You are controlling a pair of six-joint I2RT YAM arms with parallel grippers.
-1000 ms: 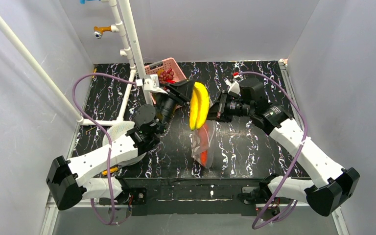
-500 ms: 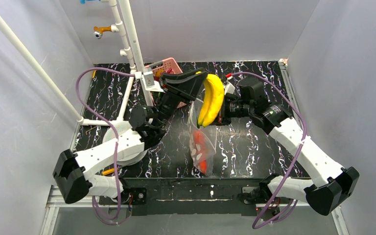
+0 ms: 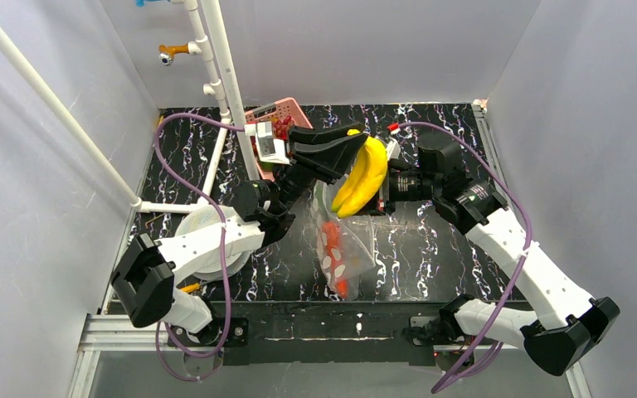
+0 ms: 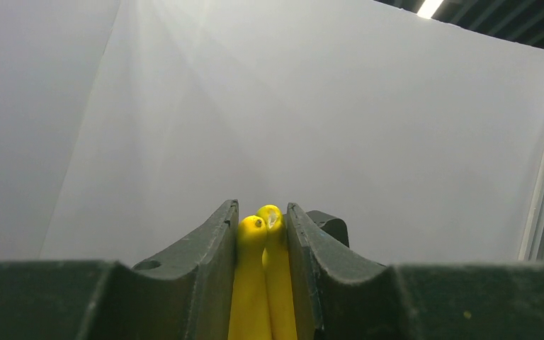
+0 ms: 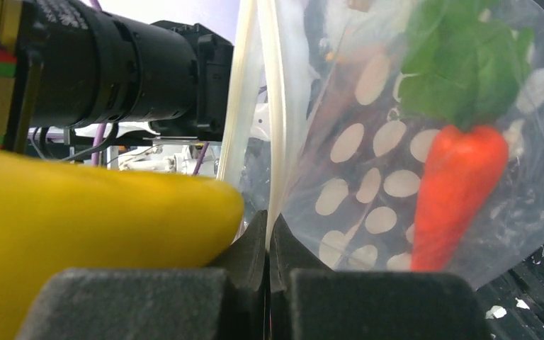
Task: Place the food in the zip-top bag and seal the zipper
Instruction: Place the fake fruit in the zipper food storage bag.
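Note:
My left gripper (image 3: 353, 148) is shut on the yellow banana (image 3: 362, 176), which hangs raised above the mouth of the zip-top bag (image 3: 344, 249). In the left wrist view the banana's stem ends (image 4: 263, 269) sit between my fingers. My right gripper (image 5: 269, 230) is shut on the bag's top edge, the pale zipper strip (image 5: 273, 106), and holds the bag up. Inside the bag an orange-red carrot (image 5: 455, 191) with green leaves shows in the right wrist view. The banana's tip (image 5: 99, 234) lies just left of the right fingers. Red pieces (image 3: 280, 127) lie in the pink basket.
The pink slotted basket (image 3: 278, 112) stands at the back behind the left gripper. White pipes (image 3: 224, 75) run up and across the left side. A white round object (image 3: 199, 224) lies under the left arm. The black marbled table (image 3: 431, 249) ends at grey walls.
My left gripper has carried the banana to the right and higher, over the bag's mouth. The right gripper has risen slightly and kept hold of the bag's edge.

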